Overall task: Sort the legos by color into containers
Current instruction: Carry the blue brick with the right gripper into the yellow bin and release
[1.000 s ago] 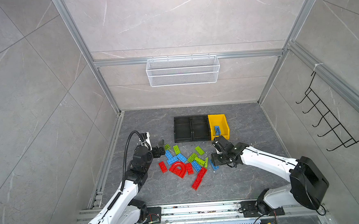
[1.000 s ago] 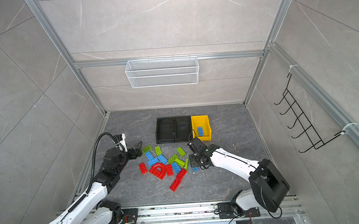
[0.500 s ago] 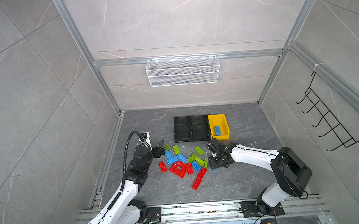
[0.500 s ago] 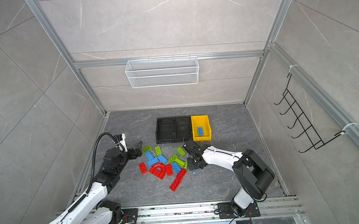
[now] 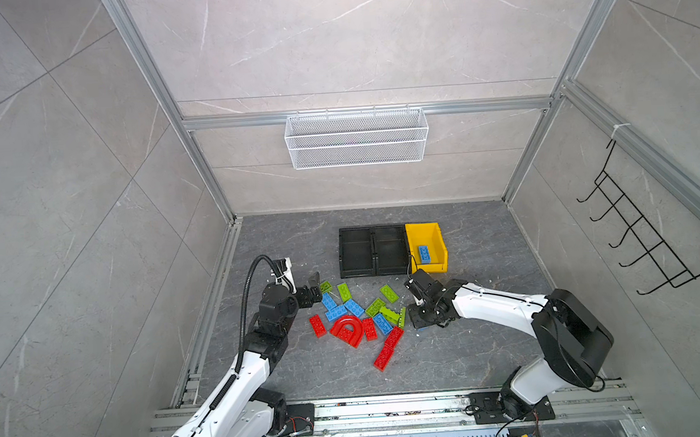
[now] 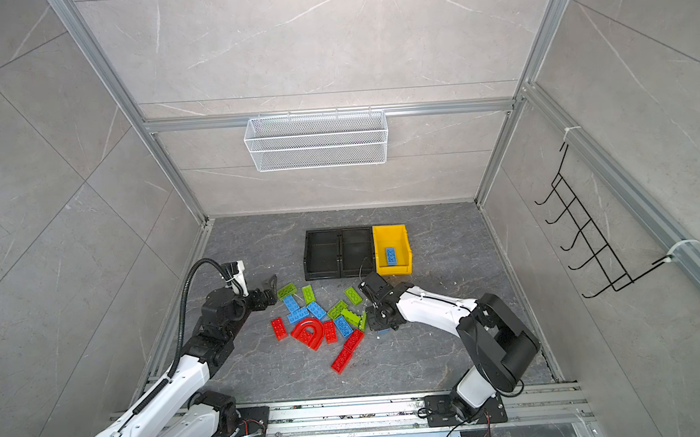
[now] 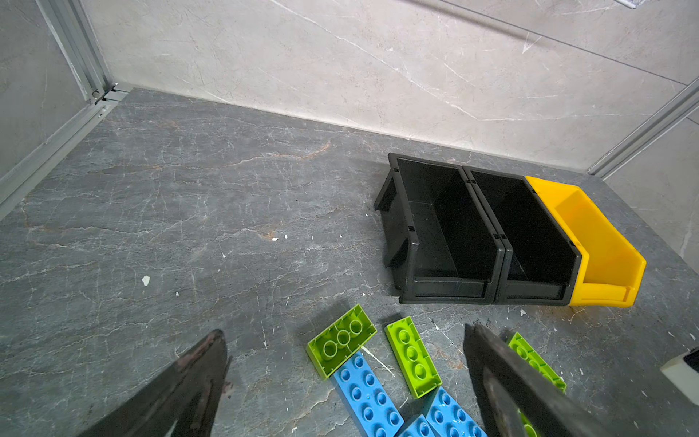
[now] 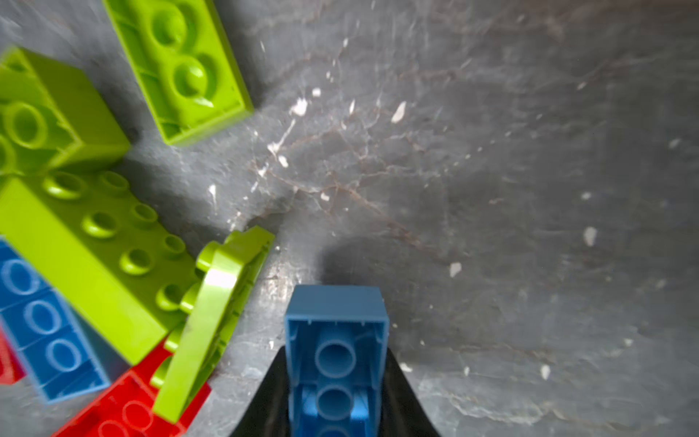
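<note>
Right end effector (image 8: 336,357) apparently pinches blue lego (image 8: 336,318)

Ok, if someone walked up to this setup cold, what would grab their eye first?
Most likely the bright jumble of red, green and blue legos in the middle of the dark floor, red arch included. Then the yellow bin at the right end of the row of containers, holding one blue piece. In the right wrist view, the right end effector is shut on a blue brick.
</note>
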You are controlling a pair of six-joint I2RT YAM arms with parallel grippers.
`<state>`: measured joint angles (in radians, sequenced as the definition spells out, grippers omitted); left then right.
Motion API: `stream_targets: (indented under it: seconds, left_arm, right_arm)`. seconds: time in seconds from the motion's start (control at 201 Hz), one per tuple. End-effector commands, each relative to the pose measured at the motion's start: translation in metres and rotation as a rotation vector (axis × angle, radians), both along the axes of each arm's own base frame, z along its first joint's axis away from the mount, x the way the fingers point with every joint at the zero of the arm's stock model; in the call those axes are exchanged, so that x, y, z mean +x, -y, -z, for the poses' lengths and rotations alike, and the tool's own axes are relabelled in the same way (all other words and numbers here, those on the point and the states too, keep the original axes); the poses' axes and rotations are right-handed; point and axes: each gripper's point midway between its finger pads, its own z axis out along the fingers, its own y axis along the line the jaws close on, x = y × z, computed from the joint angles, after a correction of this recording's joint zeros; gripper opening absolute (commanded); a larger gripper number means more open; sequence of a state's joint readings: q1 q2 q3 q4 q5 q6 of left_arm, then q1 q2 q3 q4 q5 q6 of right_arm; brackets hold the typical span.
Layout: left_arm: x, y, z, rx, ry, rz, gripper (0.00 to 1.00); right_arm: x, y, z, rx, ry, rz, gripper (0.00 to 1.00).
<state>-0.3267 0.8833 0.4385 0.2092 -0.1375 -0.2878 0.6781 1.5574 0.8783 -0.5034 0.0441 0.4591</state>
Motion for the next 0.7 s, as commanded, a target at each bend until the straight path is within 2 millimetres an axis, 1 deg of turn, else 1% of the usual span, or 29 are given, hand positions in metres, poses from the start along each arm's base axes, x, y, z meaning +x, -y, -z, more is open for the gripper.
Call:
stream_targets:
  seconds: [0.0,0.07,0.154,0.299,0.383,0.468,0.508,0.692]
  left_arm:
    - [0.002,-0.002,-0.01,-0.009,0.036,-0.013,1.0]
    - [0.002,-0.002,-0.01,-0.007,0.037,-0.014,1.0]
    - [0.001,-0.002,-0.013,-0.011,0.044,-0.015,1.0]
    - [0.001,-0.001,-0.012,-0.016,0.043,-0.008,1.0]
    - [0.002,-0.001,-0.012,-0.017,0.04,-0.007,1.0]
    - [0.002,-0.001,-0.011,-0.016,0.039,-0.009,1.0]
    - [0.001,-0.001,-0.012,-0.017,0.04,-0.007,1.0]
    - [0.0,0.0,-0.014,-0.025,0.048,-0.001,1.0]
  right_arm:
    - [0.01,0.007,-0.018,0.055,0.042,0.031,0.24]
    - [0.019,0.012,-0.03,0.092,0.061,0.046,0.25]
    - [0.035,0.021,-0.047,0.135,0.098,0.062,0.25]
    - [0.07,0.041,-0.075,0.16,0.166,0.092,0.25]
    - [0.094,0.05,-0.09,0.159,0.212,0.104,0.24]
    - [0.119,0.057,-0.097,0.143,0.243,0.112,0.24]
    - [0.131,0.059,-0.097,0.143,0.244,0.117,0.24]
    - [0.182,0.062,-0.103,0.143,0.282,0.132,0.24]
